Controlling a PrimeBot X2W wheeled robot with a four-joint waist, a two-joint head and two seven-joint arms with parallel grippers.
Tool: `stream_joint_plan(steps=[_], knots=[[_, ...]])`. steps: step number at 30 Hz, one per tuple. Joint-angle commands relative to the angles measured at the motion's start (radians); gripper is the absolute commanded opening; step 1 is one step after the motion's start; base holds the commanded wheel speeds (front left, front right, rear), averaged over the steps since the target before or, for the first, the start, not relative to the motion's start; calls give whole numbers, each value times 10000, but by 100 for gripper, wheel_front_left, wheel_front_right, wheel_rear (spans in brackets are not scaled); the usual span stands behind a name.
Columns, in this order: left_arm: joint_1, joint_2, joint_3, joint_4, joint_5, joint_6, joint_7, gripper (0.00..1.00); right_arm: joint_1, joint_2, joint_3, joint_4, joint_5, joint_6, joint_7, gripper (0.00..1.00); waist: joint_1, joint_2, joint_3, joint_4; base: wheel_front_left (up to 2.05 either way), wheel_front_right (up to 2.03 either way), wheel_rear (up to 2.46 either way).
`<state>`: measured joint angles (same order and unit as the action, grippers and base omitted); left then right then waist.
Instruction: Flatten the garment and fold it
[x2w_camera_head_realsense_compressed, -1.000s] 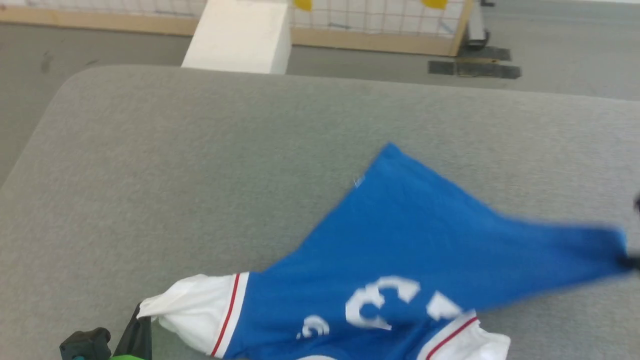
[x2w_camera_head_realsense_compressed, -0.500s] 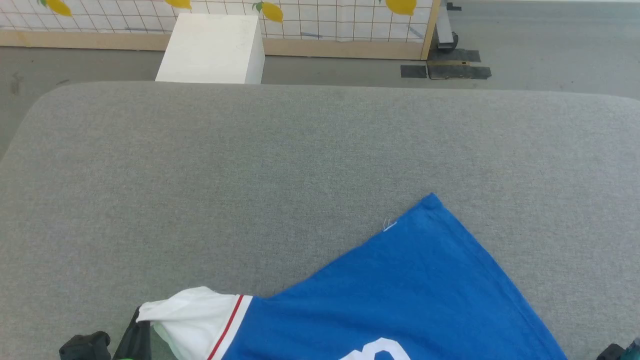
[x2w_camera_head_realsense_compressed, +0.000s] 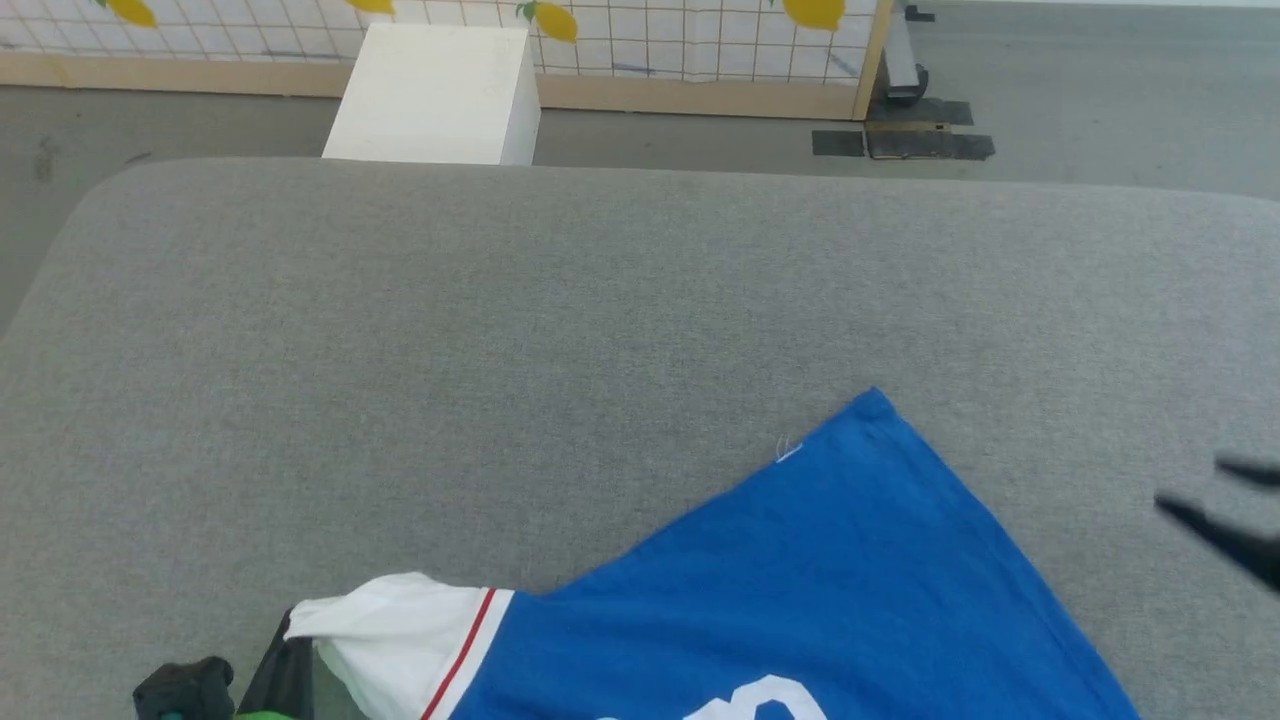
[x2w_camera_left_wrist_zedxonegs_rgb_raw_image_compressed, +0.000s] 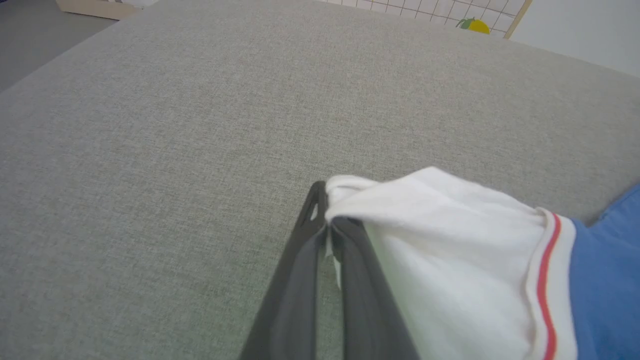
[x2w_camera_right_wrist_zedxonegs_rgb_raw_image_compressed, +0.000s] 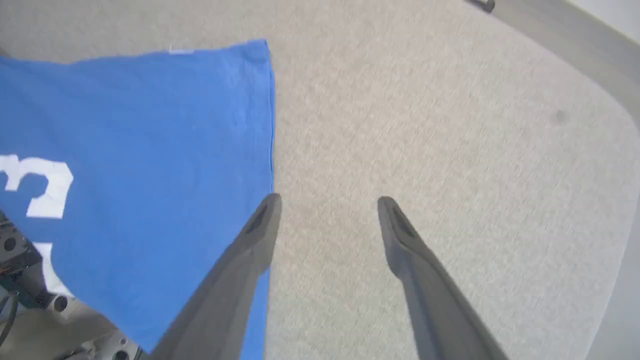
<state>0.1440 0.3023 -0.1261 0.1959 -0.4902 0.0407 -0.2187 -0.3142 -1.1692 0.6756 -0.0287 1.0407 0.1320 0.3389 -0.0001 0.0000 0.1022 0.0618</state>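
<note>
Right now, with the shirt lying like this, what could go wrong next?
1. The left gripper has its jaws shut on just the tip of the white sleeve; a hard pull might slip it free.
2. The right gripper hangs open at the edge of the garment, holding nothing, so a left-only pull would likely drag or bunch it instead of flattening it.

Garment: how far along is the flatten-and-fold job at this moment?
Done: the visible blue body of the garment lies smooth on the grey pad. In hand: the left gripper is shut on the white sleeve, which is bunched; the right gripper hangs open beside the blue edge, holding nothing. Left: flattening that sleeve, then the folding, none of which shows yet.
</note>
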Motion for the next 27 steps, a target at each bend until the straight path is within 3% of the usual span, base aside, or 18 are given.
stream_joint_plan(steps=[1, 6, 15, 21, 27], knots=[[-275, -1, -71, -4, -44, 1, -46, 0, -443, 282, -287, -18, -190, -13, 73, 100, 1, 0, 139, 163, 0, 0, 0], [-680, -94, -329, -25, 82, -65, -50, 0, -1887, 1036, -442, 33, -1336, -13, 1251, 100, 1, 0, 498, 516, 0, 0, 0], [-1446, -337, -667, 136, 223, -212, -162, 0, -4862, 3072, 1496, 1015, -2193, -13, 4151, 100, 1, 0, 1379, 1169, 0, 0, 0], [-1912, -559, -864, 420, 285, -349, -256, 0, -5901, 3941, 2735, 2797, -2066, -13, 4610, 100, 1, 0, 1764, 1617, 0, 0, 0], [-2156, -720, -913, 669, 324, -390, -332, 0, -5774, 4567, 3702, 4252, -1696, -13, 4303, 100, 1, 0, 1886, 1831, 0, 0, 0]])
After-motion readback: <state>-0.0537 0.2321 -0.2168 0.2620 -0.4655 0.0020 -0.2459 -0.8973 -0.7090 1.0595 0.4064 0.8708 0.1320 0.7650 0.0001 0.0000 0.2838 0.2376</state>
